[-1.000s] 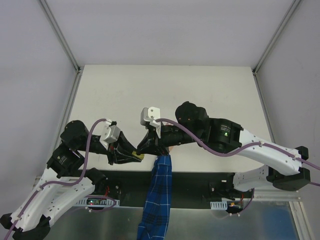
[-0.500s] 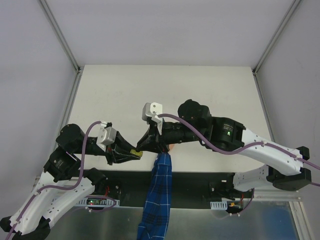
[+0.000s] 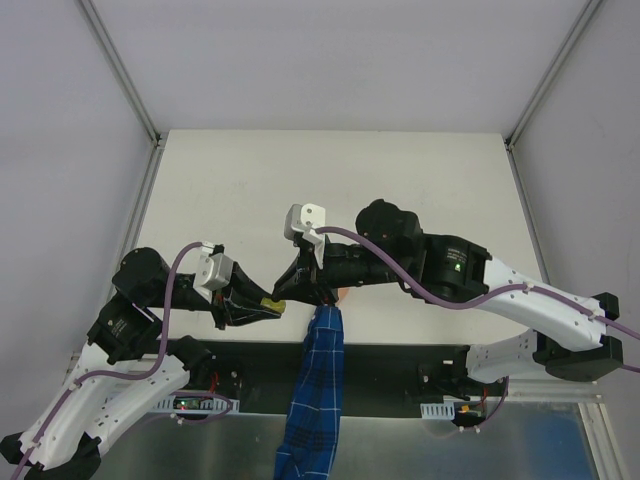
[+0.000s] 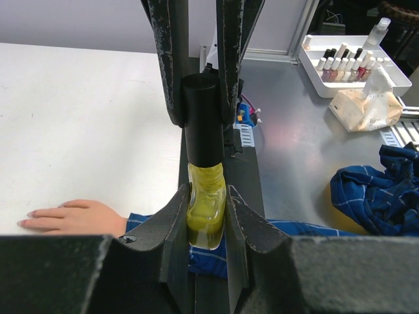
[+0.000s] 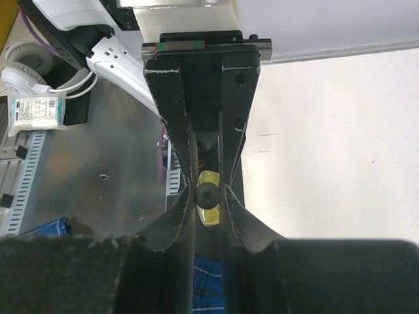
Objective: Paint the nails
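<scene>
In the top view, the left end effector [image 3: 262,305] and the right end effector [image 3: 300,290] meet tip to tip at the near edge of the white desk [image 3: 330,180], with a small yellow polish bottle [image 3: 271,302] between them. Just right of them, a blue plaid sleeve [image 3: 320,370] hangs down over the front rail. A small peach patch at its top seems to be the mannequin hand [image 3: 343,294], but the nails are too small to see here. In the left wrist view, the left end effector is clamped on the yellow glass body of the bottle. The fingers of the right arm come from above and are closed on the black cap [image 4: 201,111], which sits on the bottle. The mannequin hand lies flat on the desk at the lower left, and the nails [image 4: 29,214] are pale pink, point to the left and are well apart from the bottle. On the grey metal surface [image 4: 294,150] to the right stand a white tray [image 4: 313,73] of polish bottles and a crumpled blue plaid cloth [image 4: 376,196]. In the right wrist view, the end of the black cap shows between the closed fingers of the right end effector, with yellow glass right behind it and blue plaid below.
</scene>
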### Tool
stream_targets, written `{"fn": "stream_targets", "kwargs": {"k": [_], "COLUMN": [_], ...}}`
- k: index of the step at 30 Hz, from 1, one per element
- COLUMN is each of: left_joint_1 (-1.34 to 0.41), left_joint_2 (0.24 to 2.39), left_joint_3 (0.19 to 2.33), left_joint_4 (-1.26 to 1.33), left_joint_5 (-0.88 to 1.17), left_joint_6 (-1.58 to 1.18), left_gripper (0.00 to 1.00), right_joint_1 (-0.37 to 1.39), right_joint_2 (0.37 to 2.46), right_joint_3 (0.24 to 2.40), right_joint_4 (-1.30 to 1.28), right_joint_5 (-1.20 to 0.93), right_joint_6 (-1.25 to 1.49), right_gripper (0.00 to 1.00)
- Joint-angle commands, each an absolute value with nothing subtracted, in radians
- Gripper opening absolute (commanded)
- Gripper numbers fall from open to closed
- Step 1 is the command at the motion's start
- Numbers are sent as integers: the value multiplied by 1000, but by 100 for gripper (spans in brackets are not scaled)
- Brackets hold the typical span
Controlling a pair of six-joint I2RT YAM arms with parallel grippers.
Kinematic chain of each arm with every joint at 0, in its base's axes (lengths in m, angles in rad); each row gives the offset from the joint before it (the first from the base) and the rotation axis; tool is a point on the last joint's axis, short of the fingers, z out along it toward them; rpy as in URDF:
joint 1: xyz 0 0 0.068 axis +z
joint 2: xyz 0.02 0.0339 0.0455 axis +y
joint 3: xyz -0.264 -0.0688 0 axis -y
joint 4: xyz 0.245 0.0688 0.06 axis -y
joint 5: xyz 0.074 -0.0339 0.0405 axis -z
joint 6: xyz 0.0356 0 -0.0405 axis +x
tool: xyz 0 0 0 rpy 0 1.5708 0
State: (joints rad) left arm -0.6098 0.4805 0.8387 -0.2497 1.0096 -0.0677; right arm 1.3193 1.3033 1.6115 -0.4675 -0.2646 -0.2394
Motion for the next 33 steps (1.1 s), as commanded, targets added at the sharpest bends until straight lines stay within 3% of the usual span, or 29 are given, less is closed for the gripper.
{"fn": "stream_targets", "kwargs": {"k": [1,33], "left_joint_1": [-620,-620], "left_joint_2": [486,488], "left_joint_3": [854,859], "left_joint_4": [-229,-271], "left_joint_5": [1008,959], "left_joint_6": [-57,-35], "left_gripper": [0,0], "right_joint_1": [1316,1304], "right_joint_2": [1282,1246], "right_joint_3": [1652,1623], "right_joint_4": [-426,-448], "right_joint_5": [-239,-291], "right_joint_6": [-226,-213], "right_gripper": [0,0]}}
